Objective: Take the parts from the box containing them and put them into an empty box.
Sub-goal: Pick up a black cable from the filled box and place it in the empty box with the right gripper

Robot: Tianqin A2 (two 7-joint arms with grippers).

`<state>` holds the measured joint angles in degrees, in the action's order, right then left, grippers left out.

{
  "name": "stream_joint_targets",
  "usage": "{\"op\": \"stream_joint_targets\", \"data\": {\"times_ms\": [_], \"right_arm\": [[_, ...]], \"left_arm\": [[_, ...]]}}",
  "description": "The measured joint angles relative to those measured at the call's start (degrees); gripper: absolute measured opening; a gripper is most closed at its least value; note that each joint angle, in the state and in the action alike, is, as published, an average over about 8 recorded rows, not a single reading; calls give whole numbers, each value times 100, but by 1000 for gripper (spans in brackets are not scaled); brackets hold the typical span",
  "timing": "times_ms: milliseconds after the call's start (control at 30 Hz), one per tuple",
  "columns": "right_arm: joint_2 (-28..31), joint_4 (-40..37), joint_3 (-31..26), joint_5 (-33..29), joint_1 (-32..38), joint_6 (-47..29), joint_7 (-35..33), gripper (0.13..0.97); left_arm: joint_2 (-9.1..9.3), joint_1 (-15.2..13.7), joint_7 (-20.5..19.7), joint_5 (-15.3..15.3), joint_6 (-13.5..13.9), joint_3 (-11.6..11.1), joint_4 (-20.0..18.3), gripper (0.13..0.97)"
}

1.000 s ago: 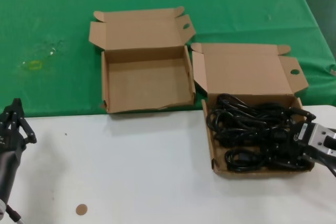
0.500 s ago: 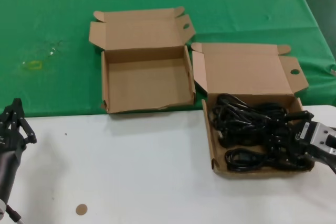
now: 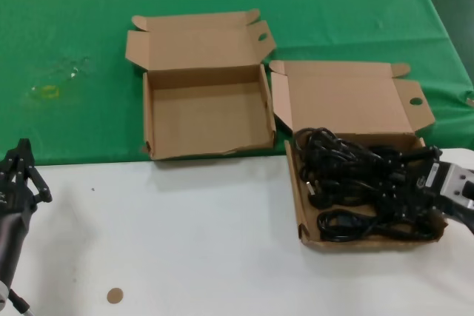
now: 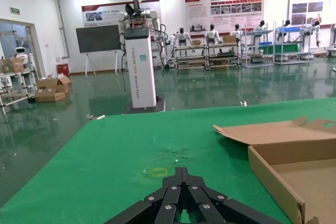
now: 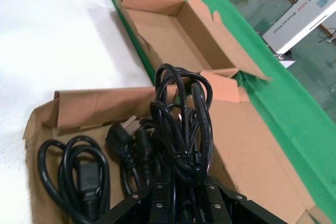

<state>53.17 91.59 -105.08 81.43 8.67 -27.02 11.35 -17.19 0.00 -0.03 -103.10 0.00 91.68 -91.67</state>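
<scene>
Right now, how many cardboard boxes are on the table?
2. One empty box lies on the green cloth, toward the robot's left. The other box, to its right, holds black cords, where the right gripper works. None seems hidden.

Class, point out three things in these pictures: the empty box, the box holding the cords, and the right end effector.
Empty box (image 3: 207,116): head view, bare floor.
Box holding the cords (image 3: 348,98): head view, open lid flap.
Right end effector (image 3: 415,172): head view, between fingertips, gripping cords.

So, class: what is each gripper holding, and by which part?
The right gripper grips a coiled power cord by its bunched loops, above the box. The left gripper holds nothing.
</scene>
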Motion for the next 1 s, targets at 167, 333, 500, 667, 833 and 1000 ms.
{"op": "stream_joint_targets", "data": {"times_ms": [167, 333, 500, 667, 833, 1000], "right_arm": [[-68, 132, 96, -198, 101, -105, 147, 230], [-295, 180, 73, -502, 441, -290, 282, 229], [-709, 74, -105, -841, 1007, -532, 320, 229], [-1301, -229, -393, -1199, 1699, -780, 298, 228], [-2099, -810, -734, -1603, 2481, -942, 252, 228], [-2866, -1489, -1018, -1918, 3124, -978, 170, 227]], "left_arm": [[0, 0, 0, 0, 0, 0, 0, 144], [0, 0, 0, -1, 0, 0, 0, 144], [0, 0, 0, -1, 0, 0, 0, 144], [0, 0, 0, -1, 0, 0, 0, 144], [0, 0, 0, -1, 0, 0, 0, 144], [0, 0, 1, -1, 0, 0, 0, 144]]}}
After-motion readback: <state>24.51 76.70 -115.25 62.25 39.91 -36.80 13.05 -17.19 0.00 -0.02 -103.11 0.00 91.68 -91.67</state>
